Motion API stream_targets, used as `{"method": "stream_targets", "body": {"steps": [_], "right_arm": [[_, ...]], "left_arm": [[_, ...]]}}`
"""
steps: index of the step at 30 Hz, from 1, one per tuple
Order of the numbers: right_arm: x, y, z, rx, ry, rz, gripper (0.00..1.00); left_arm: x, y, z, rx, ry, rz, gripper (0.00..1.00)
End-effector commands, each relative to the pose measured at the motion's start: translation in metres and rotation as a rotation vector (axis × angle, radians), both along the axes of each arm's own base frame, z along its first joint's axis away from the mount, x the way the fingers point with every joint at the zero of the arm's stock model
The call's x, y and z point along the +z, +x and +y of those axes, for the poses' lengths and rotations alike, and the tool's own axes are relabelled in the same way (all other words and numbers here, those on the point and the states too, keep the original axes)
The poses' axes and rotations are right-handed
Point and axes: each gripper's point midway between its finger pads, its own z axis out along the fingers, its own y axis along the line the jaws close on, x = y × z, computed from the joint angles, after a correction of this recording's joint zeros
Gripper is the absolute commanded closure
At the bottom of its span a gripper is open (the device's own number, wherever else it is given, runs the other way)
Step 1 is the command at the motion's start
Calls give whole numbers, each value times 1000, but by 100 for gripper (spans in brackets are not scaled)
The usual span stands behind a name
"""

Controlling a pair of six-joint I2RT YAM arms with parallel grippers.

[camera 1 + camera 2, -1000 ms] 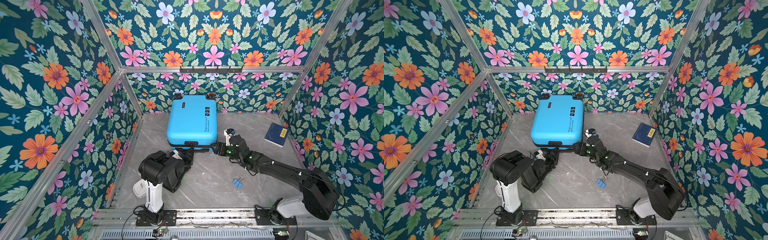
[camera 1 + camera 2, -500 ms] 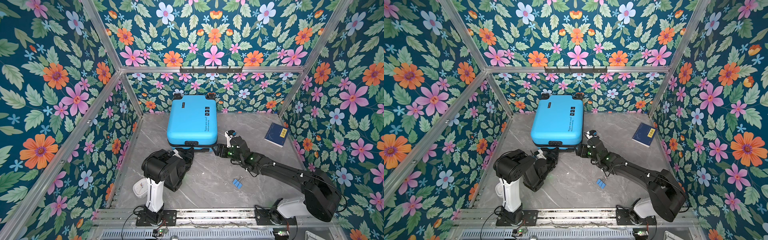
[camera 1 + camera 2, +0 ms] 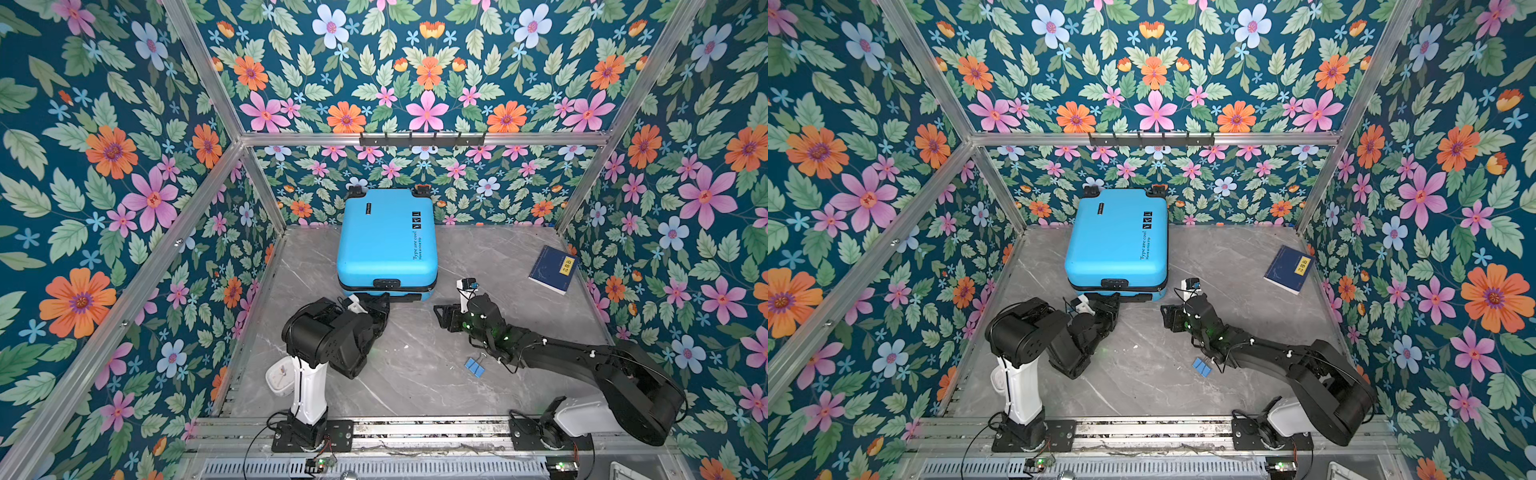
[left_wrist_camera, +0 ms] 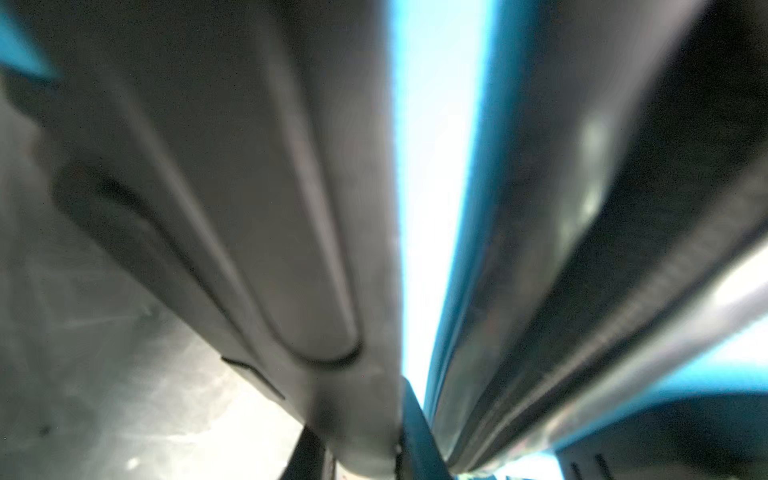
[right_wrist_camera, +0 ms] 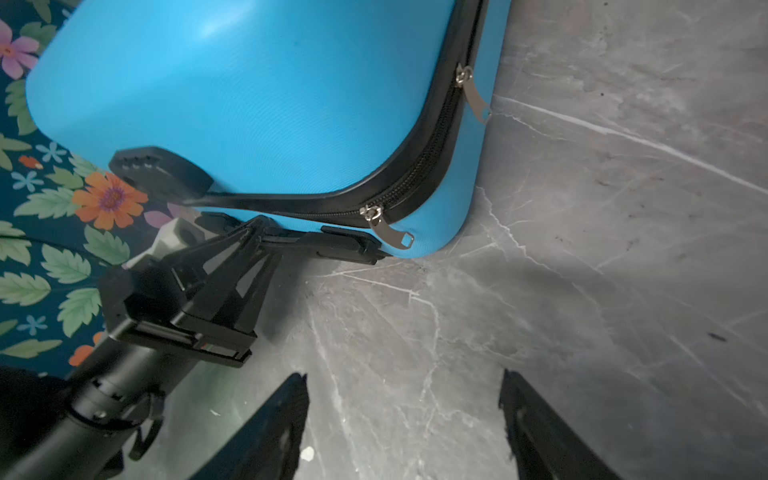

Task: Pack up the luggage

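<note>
Sky-blue hard-shell suitcase (image 3: 386, 245): laid flat and closed, far centre of grey marble tabletop (image 3: 415, 374).
Left gripper (image 5: 259, 237): just closed onto black near-edge handle (image 5: 340, 245).
Right gripper (image 5: 401, 378): held wide open, empty.
Meaning: case judged secured for opening.

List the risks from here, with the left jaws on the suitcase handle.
1. The left gripper pinches only the thin black handle of the luggage; a pull may drag the whole case across the table instead of lifting it.
2. The zipper pull at the corner is small and flat; the open right gripper could slip off it.
3. The blue binder clip lies beside the right arm and may get swept away.
</note>
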Motion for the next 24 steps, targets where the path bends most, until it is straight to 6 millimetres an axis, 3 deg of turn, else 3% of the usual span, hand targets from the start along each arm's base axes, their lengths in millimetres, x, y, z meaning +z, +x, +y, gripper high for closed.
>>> {"method": "stream_targets", "body": {"steps": [1, 3, 10, 14, 21, 22, 24], "right_arm": [[23, 8, 14, 77, -27, -171, 25], [20, 7, 19, 104, -65, -207, 26], [11, 16, 19, 66, -87, -241, 48], [7, 16, 24, 83, -67, -245, 55], [5, 29, 36, 80, -42, -259, 56], [-6, 32, 38, 78, -57, -243, 56], [-5, 37, 41, 70, -52, -248, 55]], "left_arm": [[29, 6, 10, 48, 56, -130, 93], [35, 3, 11, 41, 65, -146, 100], [51, -7, 12, 21, 67, -181, 100], [54, -11, 11, 3, 51, -184, 100], [61, -20, 15, 1, 46, -194, 100], [61, -21, 16, 1, 46, -194, 100], [61, -22, 16, -1, 44, -193, 100]]}}
